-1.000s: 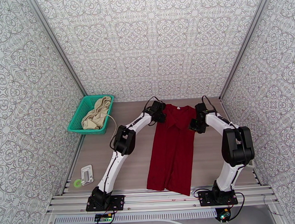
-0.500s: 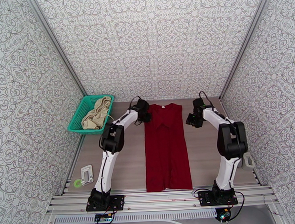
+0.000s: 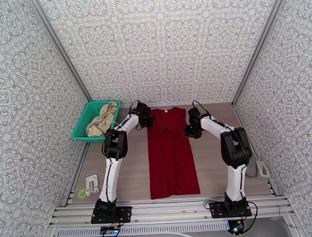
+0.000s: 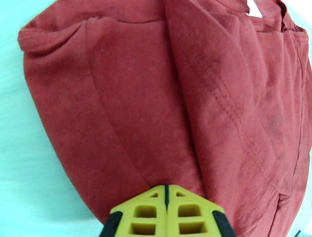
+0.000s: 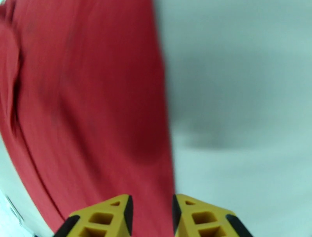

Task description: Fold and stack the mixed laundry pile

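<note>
One red shirt (image 3: 171,158), one beige garment (image 3: 101,122) in one basket (image 3: 80,121). Shirt's slid left and lies straighter now. The left gripper (image 4: 166,191) is pinched shut on its shoulder, and the right gripper (image 5: 152,206) sits part-open, holding nothing.

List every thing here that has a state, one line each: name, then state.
dark red shirt: flat on the table, folded lengthwise into a long strip, collar at the far end.
teal basket: upright, holding cloth.
cream garment: crumpled and unfolded inside the teal basket.
left gripper: shut, fingertips at the shirt's left edge.
right gripper: open, the shirt's right edge between its jaws.
</note>
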Available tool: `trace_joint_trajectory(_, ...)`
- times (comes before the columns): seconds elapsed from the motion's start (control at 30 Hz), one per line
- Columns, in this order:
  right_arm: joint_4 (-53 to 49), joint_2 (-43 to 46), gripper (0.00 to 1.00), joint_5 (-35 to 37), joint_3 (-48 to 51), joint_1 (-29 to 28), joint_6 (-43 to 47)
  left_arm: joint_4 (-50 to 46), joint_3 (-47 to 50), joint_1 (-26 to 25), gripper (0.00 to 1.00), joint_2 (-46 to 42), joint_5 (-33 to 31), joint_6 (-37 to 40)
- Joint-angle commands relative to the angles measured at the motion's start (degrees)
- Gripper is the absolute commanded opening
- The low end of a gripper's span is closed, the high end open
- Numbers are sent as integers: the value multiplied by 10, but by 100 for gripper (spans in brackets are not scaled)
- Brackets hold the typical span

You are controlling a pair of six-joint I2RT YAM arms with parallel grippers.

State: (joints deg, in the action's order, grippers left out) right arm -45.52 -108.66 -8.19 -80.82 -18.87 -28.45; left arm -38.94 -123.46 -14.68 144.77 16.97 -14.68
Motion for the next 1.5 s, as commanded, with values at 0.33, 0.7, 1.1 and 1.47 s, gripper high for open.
trace_joint_trajectory(0.33, -66, 284, 44, -64, 300, -44, -32, 3, 272, -33, 46, -316, 6, -5)
trace_joint_trajectory(0.7, -113, 404, 48, -129, 433, -79, -92, -13, 766, -159, 60, -734, -23, -253)
trace_joint_trajectory(1.1, -45, 378, 38, -157, 503, -131, -129, 52, 967, -338, 62, -896, 32, -492)
trace_joint_trajectory(1.47, -10, 349, 37, -160, 515, -143, -134, 117, 975, -405, 58, -797, 43, -521)
